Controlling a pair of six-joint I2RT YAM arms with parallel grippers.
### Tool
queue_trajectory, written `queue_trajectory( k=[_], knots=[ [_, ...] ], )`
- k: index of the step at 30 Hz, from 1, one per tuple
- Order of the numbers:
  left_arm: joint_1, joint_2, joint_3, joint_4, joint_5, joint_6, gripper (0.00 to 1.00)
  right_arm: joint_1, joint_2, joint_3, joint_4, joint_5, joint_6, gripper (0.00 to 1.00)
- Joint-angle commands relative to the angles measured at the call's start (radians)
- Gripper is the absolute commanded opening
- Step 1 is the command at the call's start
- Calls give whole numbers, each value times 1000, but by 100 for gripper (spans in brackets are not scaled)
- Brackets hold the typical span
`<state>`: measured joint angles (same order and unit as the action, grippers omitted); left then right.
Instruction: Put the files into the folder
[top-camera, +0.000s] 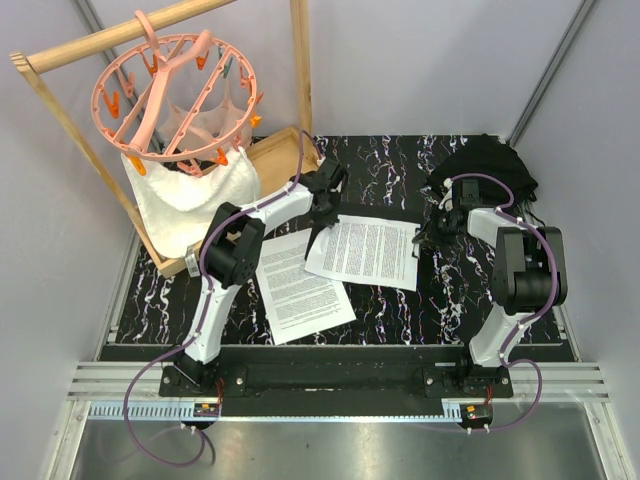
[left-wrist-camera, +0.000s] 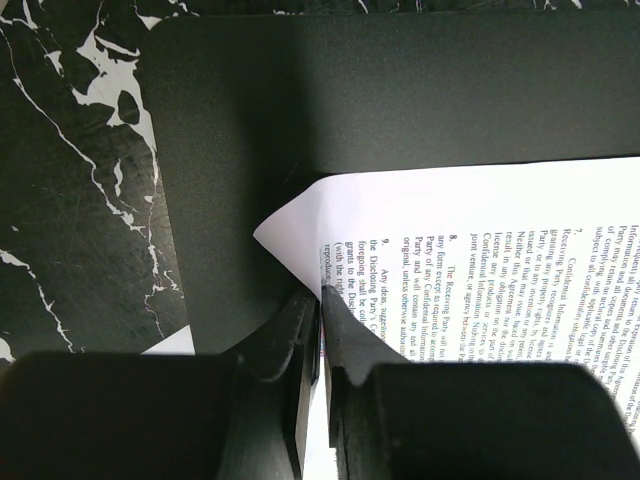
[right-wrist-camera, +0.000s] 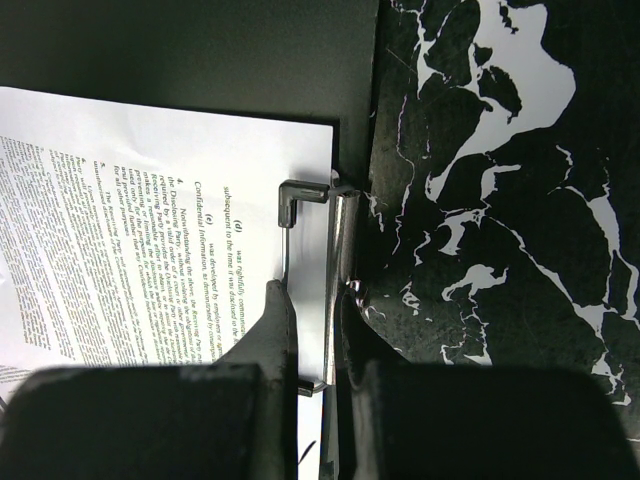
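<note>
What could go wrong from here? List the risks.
1. The left gripper pinches the top sheet only at its edge; a pull could crease it or let it slip.
2. The right gripper holds the clip; if that slips, it may snap shut on a skewed sheet.
3. The second sheet lies well away from the clip and could be left out.

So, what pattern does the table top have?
The table top is black with white marble-like veins; the right wrist view shows it best.
</note>
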<state>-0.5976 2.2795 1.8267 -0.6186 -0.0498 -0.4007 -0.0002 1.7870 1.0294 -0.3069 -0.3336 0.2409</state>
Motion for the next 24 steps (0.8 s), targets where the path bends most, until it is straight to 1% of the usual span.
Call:
queue_trajectory(
  k=[1, 4, 7, 8, 9, 10, 11, 12, 13, 14, 15, 16, 18, 19, 20, 21, 22, 24],
  knots=[
    [-7, 20, 26, -15, -7, -13, 13, 8, 2, -12, 0, 10, 23, 0],
    [-7, 14, 26, -12, -7, -18, 16, 6, 2, -11, -3, 16, 18, 0],
    [-7, 2, 17, -3, -10, -24, 23, 6, 0, -8, -11, 25, 17, 0],
    [-7, -5, 5, 11, -13, -26, 29, 5, -1, -6, -14, 30, 18, 0],
    [-7, -18, -3, 17, -12, -27, 33, 6, -3, -6, -18, 33, 18, 0],
    [-7, -26, -13, 29, -9, -26, 36, 6, -3, -5, -20, 41, 17, 6],
    [-7, -35, -33, 46, -5, -26, 42, 6, -3, -5, -21, 42, 14, 8],
    [-7, -50, -43, 55, -5, -23, 45, 6, -1, -3, -24, 44, 14, 10],
    [-5, -58, -53, 66, -5, -21, 48, 6, 6, 1, -31, 47, 15, 14],
    [-7, -66, -59, 71, -8, -18, 50, 5, 9, 3, -34, 48, 14, 17],
    [-7, -78, -60, 72, -10, -10, 55, 6, 9, 4, -37, 51, 12, 20],
    [-7, -84, -60, 72, -10, -6, 57, 6, 12, 6, -37, 56, 12, 35],
    [-7, -101, -61, 72, -15, 3, 62, 6, 9, 11, -49, 71, 11, 47],
    [-7, -107, -63, 74, -16, 6, 63, 6, 6, 18, -54, 71, 9, 51],
    [-7, -121, -64, 72, -16, 8, 65, 6, 5, 23, -64, 74, 11, 59],
    [-7, -126, -64, 72, -15, 13, 66, 6, 0, 29, -69, 80, 11, 62],
    [-7, -133, -64, 71, -13, 13, 78, 5, -8, 46, -78, 80, 11, 64],
    [-8, -155, -70, 65, -7, 16, 87, 17, -21, 66, -109, 99, 12, 69]
  ],
)
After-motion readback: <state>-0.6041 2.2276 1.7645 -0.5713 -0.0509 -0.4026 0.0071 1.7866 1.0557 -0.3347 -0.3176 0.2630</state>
